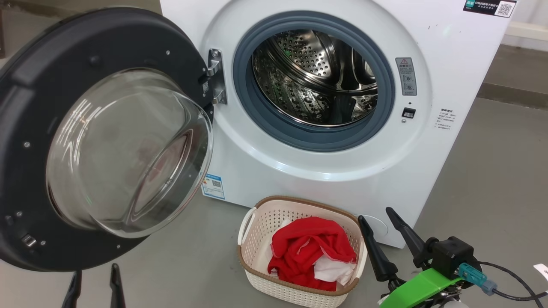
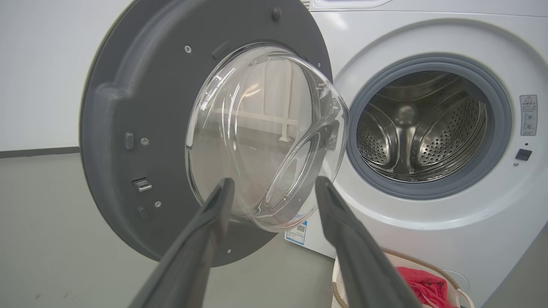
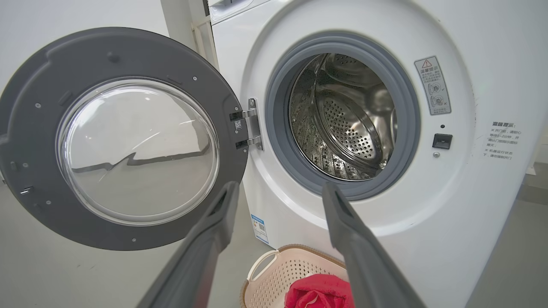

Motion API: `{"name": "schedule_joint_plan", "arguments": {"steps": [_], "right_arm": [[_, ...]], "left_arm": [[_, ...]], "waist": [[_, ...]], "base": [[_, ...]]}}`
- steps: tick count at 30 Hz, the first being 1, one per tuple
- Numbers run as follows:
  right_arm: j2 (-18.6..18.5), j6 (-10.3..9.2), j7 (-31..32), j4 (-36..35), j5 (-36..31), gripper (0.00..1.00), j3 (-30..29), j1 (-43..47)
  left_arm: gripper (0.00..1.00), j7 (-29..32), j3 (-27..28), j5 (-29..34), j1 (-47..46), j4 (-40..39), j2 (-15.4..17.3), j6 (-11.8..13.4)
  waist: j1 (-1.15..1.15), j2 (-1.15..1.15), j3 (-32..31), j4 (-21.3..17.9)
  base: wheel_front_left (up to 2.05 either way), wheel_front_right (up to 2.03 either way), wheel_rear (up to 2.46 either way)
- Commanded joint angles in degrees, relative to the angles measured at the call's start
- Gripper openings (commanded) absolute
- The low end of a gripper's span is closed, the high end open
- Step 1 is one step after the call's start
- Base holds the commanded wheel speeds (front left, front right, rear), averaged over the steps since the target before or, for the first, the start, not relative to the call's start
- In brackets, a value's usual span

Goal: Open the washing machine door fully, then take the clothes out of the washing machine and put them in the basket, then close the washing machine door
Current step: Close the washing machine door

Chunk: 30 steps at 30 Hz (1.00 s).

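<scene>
Washer (image 1: 342,179) stands on the grey floor (image 1: 492,192), its round opening facing the robot. The door (image 1: 25,85) is swung wide on the hinge (image 1: 216,77) at the opening's left edge. Its inner side is turned toward the robot, and the glass bowl (image 1: 128,149) bulges outward and a little toward the opening. The door's lower edge hangs above the floor, left of the washer. A strip of floor shows between that edge and the basket (image 1: 295,199), and more floor runs along the washer's right side. A grey ring (image 1: 385,107) frames the opening; inside, the drum (image 1: 317,77) shows its perforated steel wall and a paddle. The basket sits on the floor just in front of the washer, below the opening and a little left of its centre, with one white handle toward the door side. Its long axis cannot be told. The clothes (image 1: 308,248) lie heaped in the basket, red on top with white cloth at the side away from the door. Left hand (image 1: 96,271): fingers apart, holding nothing, low in front of the door, pointing at the bowl and apart from it. Right hand (image 1: 376,214): fingers apart, holding nothing, just right of the basket, tips aimed at the washer's front under the opening. Whether its nearer finger touches the basket rim cannot be told.
</scene>
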Motion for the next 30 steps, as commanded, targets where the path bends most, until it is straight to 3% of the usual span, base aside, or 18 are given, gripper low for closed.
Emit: {"name": "schedule_joint_plan", "arguments": {"steps": [1, 2, 3, 11, 19, 24, 30], "right_arm": [[0.0, 0.37, -0.4, -1.1, 0.3, 1.0, 1.4, -0.7], [0.0, 0.37, -0.4, -1.0, 0.3, 1.0, 1.4, -0.7], [0.0, 0.37, -0.4, -0.9, 0.2, 1.0, 1.4, -0.6], [0.0, 0.37, -0.4, -0.4, -0.9, 1.0, 1.1, -0.6], [0.0, 0.37, -0.4, -0.3, -3.1, 1.0, 0.3, -1.9], [0.0, 0.37, -0.4, -0.2, -4.2, 1.0, 0.2, -2.9], [0.0, 0.37, -0.4, -0.1, -4.6, 1.0, 0.3, -3.4]], "left_arm": [[0.88, -0.1, 1.6, 0.9, -1.1, -1.4, 0.9, 0.5], [0.37, -0.1, 1.6, 1.2, -1.1, -1.5, 1.1, 1.0], [0.0, -0.1, 1.7, 1.3, -1.2, -1.6, 1.2, 1.2], [0.0, -0.1, 3.2, 2.5, -5.7, -4.4, 3.7, 3.0], [0.0, 0.3, 10.7, 1.7, -19.5, -3.1, 11.6, 6.4], [0.0, 0.9, 16.3, -3.3, -29.0, 0.8, 15.6, 7.2], [0.0, 2.7, 22.4, -12.3, -37.4, 10.5, 19.1, 5.2]], "waist": [[0.0, 0.0, 0.0, -0.1], [0.0, 0.0, -0.1, -0.2], [0.0, 0.0, -0.1, -0.3], [0.0, 0.0, 0.9, -1.4], [0.0, 0.0, 3.5, -2.3], [0.0, 0.0, 4.9, -3.0], [0.0, 0.0, 5.9, -3.8]], "base": [[0.0, 0.0, 0.0], [0.0, 0.0, 0.0], [0.0, 0.0, 0.0], [0.0, 0.0, 0.0], [0.0, 0.0, 0.0], [0.0, 0.0, 0.0], [0.0, 0.0, 0.0]]}}
